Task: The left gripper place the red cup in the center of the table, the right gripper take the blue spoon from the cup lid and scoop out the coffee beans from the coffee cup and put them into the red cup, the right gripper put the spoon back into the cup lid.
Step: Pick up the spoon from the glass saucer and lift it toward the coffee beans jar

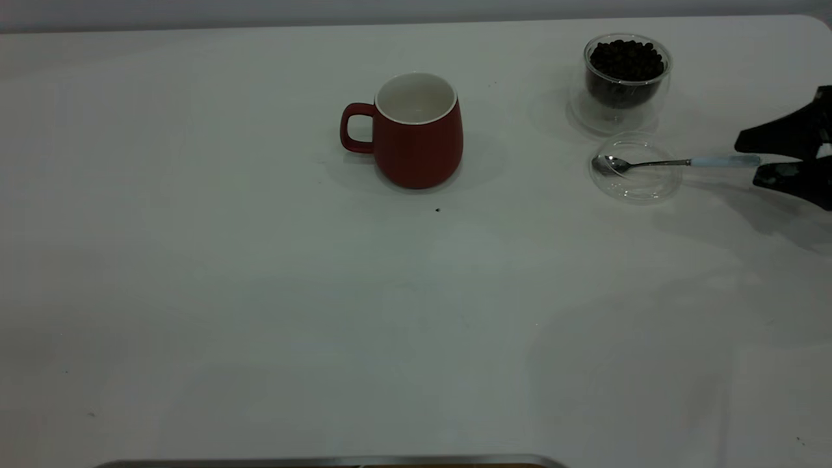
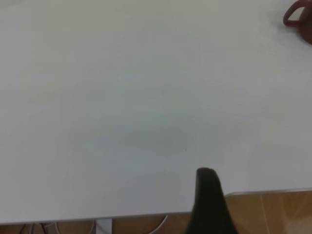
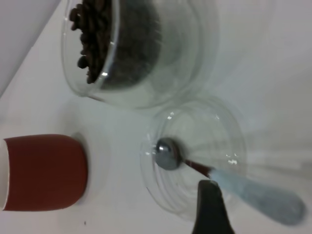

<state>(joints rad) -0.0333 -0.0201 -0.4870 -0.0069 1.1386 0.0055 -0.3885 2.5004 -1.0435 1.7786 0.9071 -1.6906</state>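
Observation:
The red cup (image 1: 416, 133) stands upright and empty near the middle of the white table (image 1: 260, 292), handle toward the left. At the far right the glass coffee cup (image 1: 625, 81) holds coffee beans (image 1: 627, 60). In front of it lies the cup lid (image 1: 636, 170), with the blue spoon (image 1: 676, 162) resting bowl-down in it. My right gripper (image 1: 753, 160) is open, its fingertips on either side of the handle's end. The right wrist view shows one finger (image 3: 210, 209) beside the spoon (image 3: 253, 192). Of my left gripper only one finger (image 2: 207, 195) shows, near the table edge, holding nothing.
A dark speck (image 1: 437, 210) lies in front of the red cup. A metal strip (image 1: 325, 461) runs along the near edge. In the left wrist view the table edge (image 2: 146, 215) gives way to wooden floor (image 2: 273, 214) and cables.

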